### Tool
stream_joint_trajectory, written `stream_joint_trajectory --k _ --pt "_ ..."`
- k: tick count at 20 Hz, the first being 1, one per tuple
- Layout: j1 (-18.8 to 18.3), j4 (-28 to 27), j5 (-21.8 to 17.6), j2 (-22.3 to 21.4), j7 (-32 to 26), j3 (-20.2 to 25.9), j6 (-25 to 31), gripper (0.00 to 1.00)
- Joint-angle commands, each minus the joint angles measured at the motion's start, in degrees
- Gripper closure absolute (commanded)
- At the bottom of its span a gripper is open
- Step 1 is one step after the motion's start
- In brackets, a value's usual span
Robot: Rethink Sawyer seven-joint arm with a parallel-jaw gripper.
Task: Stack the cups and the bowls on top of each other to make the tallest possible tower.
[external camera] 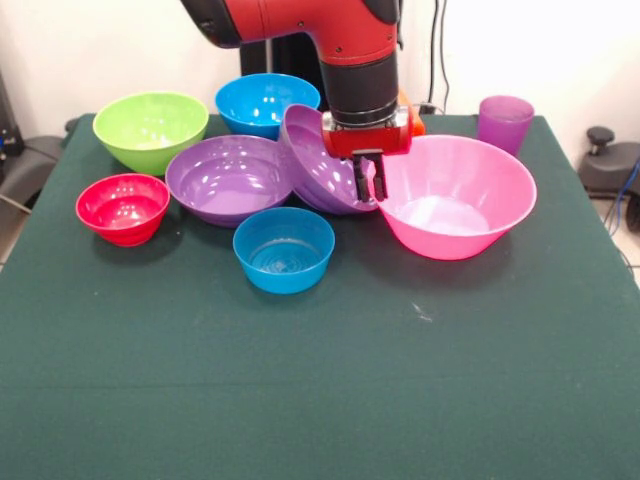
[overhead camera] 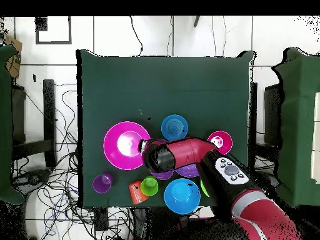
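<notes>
The gripper [external camera: 369, 178] is pinching the rim of the big pink bowl, fingers nearly closed on the thin wall, and a purple bowl is leaning tilted almost on edge between the other purple bowl [external camera: 228, 178] and the big pink bowl [external camera: 455, 195] — whether its lower side is resting on the cloth or clear of it cannot be told. The remaining pieces are sitting loose on the green table [external camera: 320, 380]: lime bowl [external camera: 150, 128] and one blue bowl [external camera: 265, 102] at the back, red bowl [external camera: 123, 207] to the side, second blue bowl [external camera: 284, 248] in front, purple cup [external camera: 505, 122] behind the pink bowl. Overhead, an orange cup [overhead camera: 136, 190] is lying by a green cup [overhead camera: 149, 185]. Nothing is stacked yet. Risks as I am judging them: a one-sided grip on glossy plastic is inviting the bowl to swing or slip out — and with neighbours crowding both sides, any sideways travel is likely to knock the tilted purple bowl or shove the upright purple one.
</notes>
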Motion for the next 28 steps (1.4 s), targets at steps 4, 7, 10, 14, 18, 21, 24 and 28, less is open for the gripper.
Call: stream_joint_trajectory --k 4,7,10,14,18,21,24,28 --pt "0.8 -1.8 -4.0 2.4 0.1 -4.1 -0.6 1.0" --pt "0.4 -1.3 -2.9 2.1 0.6 -3.5 -0.7 1.0" --pt "1.1 2.2 0.9 -2.8 3.7 -2.8 1.0 1.0" --pt "4.8 3.7 7.2 -9.6 9.1 -4.5 4.8 1.0" --pt "4.9 3.3 10.6 -11.9 8.9 -5.5 5.0 1.0" --pt "0.7 2.9 13.8 -14.8 4.3 -3.0 8.6 1.0" --pt "-2.2 0.9 15.7 -15.0 0.4 -1.1 11.4 1.0" --pt "-5.3 -1.1 17.4 -15.9 -3.1 1.1 13.7 1.0"
